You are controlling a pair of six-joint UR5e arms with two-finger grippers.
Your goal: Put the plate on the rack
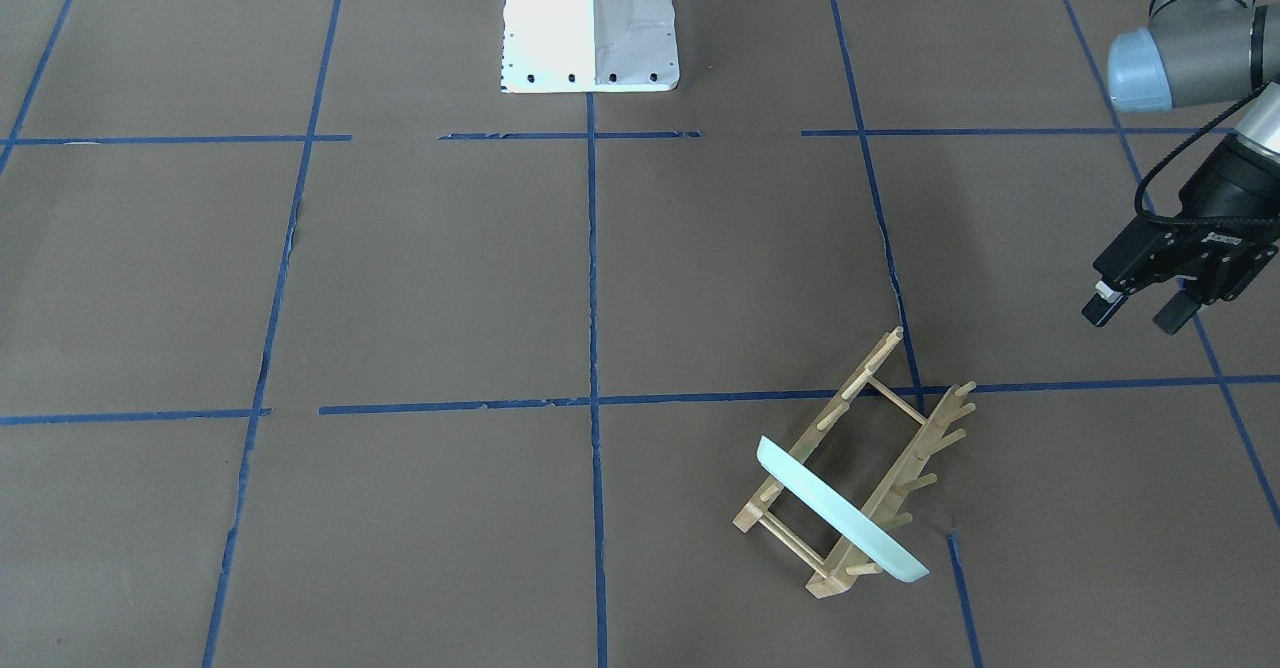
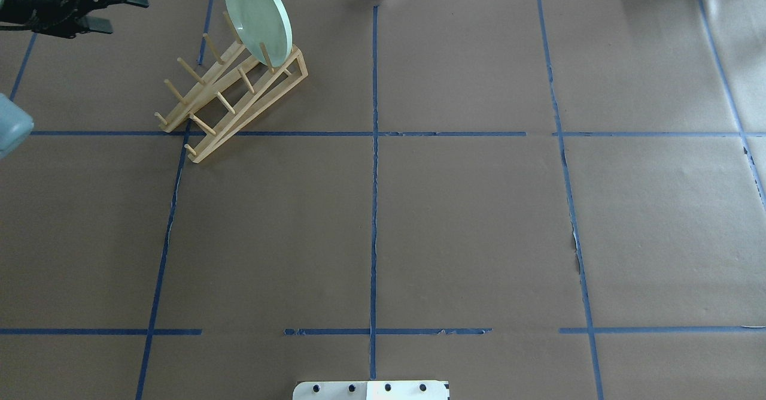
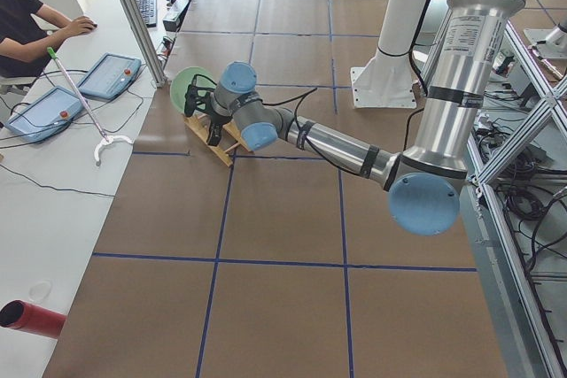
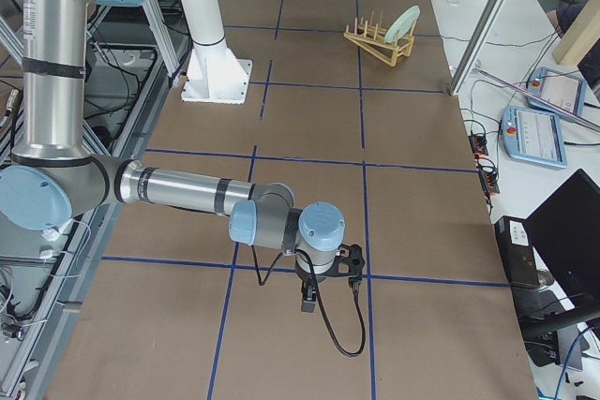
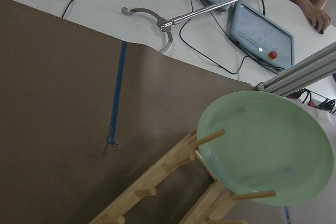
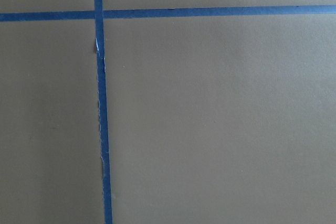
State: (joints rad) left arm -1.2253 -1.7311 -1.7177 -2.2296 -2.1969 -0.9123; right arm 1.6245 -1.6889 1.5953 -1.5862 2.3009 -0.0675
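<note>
The pale mint-green plate (image 1: 840,513) stands on edge between the pegs at one end of the light-wood rack (image 1: 925,458), leaning slightly. In the overhead view the plate (image 2: 258,17) and rack (image 2: 251,111) are at the far left of the table. My left gripper (image 1: 1138,313) is open and empty, held above the table well clear of the rack; it also shows in the overhead view (image 2: 119,12). The left wrist view looks down on the plate (image 5: 268,148) and rack (image 5: 157,171). My right gripper (image 4: 328,288) hangs low over bare table far from the rack; it is open.
Brown paper with a blue tape grid (image 2: 374,208) covers the table. The white robot base (image 1: 590,18) is at the near middle edge. Beyond the far edge lie a grabber stick (image 5: 210,9) and control tablets (image 5: 257,30); an aluminium post (image 4: 478,44) stands near the rack.
</note>
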